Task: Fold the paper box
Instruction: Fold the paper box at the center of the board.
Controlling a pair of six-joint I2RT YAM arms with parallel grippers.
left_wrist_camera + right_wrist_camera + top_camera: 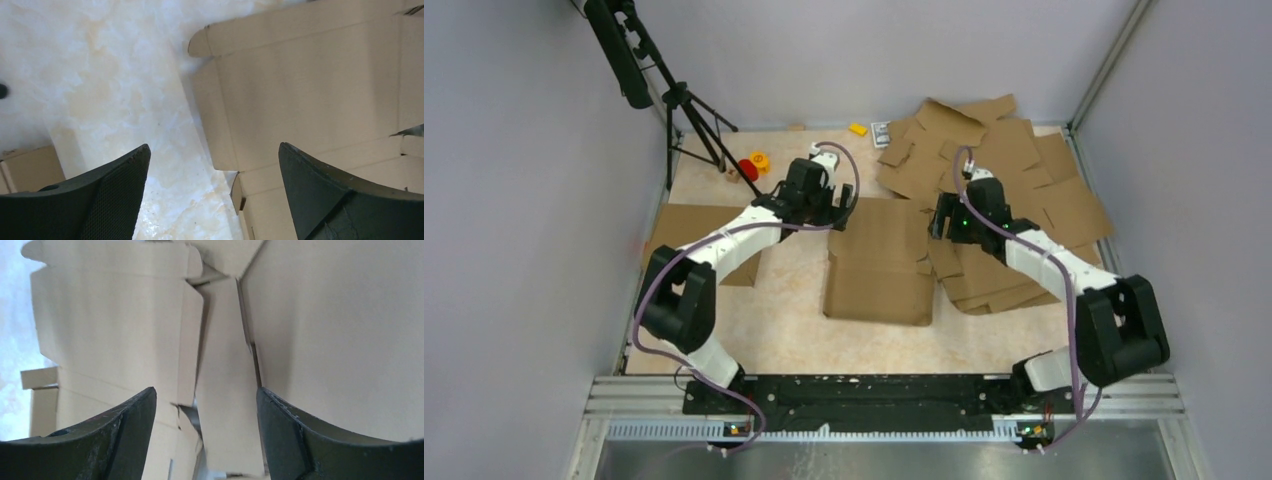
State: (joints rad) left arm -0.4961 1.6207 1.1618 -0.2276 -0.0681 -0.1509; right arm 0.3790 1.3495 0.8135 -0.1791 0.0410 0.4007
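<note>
The paper box (879, 265) lies flat in the middle of the surface (794, 330), between the two arms. It is a plain brown sheet of cardboard with flaps along its edges, and it is not folded up into a box yet. The left tool (842, 207) hangs over the far left corner of the box. Its two fingers (120, 195) are spread wide and hold nothing. One finger is over the bare pale surface and the other is over the cardboard. The right tool (937, 218) hangs over the far right edge of the box, just where it meets a big messy pile of brown cardboard sheets (1024, 190). This tool is let go too, with nothing pinched in it; the cardboard shows lying below in the gap. The pile fills the far right part of the surface, and some sheets poke out over each other. A flat brown cardboard piece (709, 235) lies at the left side, partly under the left arm. At the back sit a red round thing (748, 169), an orange thing (759, 158) just beside it, and a small yellow block (858, 128). A black tripod (686, 110) stands in the far left corner.
</note>
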